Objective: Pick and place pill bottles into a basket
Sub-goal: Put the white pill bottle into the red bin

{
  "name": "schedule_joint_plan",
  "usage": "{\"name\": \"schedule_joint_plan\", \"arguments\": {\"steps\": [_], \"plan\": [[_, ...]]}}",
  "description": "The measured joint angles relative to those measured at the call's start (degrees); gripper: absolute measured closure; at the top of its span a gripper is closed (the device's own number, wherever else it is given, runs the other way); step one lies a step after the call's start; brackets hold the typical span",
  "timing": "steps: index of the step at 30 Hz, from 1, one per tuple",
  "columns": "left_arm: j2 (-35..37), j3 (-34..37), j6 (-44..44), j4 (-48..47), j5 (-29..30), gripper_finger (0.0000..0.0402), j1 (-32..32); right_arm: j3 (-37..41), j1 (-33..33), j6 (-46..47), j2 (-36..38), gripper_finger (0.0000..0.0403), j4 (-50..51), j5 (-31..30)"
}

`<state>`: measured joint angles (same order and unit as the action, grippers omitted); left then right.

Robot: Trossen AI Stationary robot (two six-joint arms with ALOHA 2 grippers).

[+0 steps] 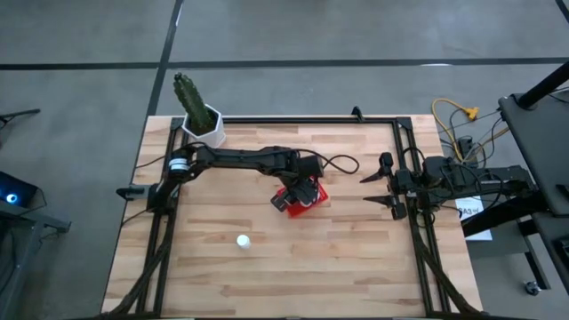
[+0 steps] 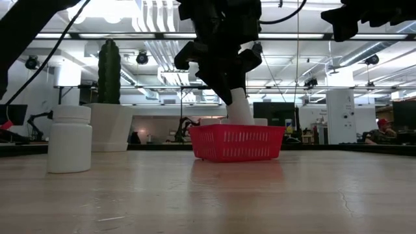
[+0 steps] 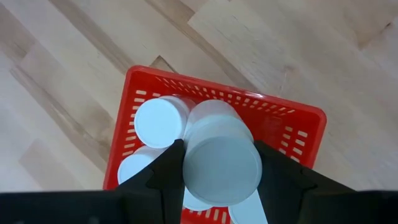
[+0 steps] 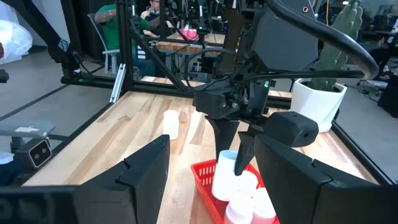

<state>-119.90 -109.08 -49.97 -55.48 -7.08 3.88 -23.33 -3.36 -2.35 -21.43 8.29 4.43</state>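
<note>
wooden table [image 1: 338, 258]: left claw [image 3: 219, 163] grips bottle [image 3: 221, 158].

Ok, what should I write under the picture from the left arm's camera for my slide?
The left gripper holds a pill bottle over the red basket, which already has other bottles inside.

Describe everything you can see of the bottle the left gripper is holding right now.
The held pill bottle is a small white plastic cylinder with a round, flat white cap. It stands upright, clamped between the left gripper's two dark fingers, directly over the red basket. In the low view its lower end dips below the basket's rim. Other white bottles already sit in the basket close beside it; whether it touches them or the floor is unclear.
</note>
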Motion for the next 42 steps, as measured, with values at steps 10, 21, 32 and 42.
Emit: {"name": "schedule_joint_plan", "arguments": {"steps": [10, 21, 32, 42], "plan": [[-2.3, -0.2, 1.1, 0.0, 0.4, 0.026, 0.2, 0.0, 0.0, 0.4, -0.1, 0.0179, 0.3, 0.0], [-2.0, -0.6, 1.2, 1.0, 0.4, 0.026, 0.3, 0.0, 0.0, 0.4, 0.0, 0.0179, 1.4, 0.1], [-2.0, -0.3, 1.6, 0.9, 0.4, 0.0234, 0.3, 0.0, 0.0, 0.4, 0.0, 0.0179, 1.4, 0.0], [-2.0, -0.3, 1.6, 2.1, 0.4, 0.0228, 0.3, 0.0, 0.0, 0.4, 0.0, 0.0179, 1.4, 0.0]]}}
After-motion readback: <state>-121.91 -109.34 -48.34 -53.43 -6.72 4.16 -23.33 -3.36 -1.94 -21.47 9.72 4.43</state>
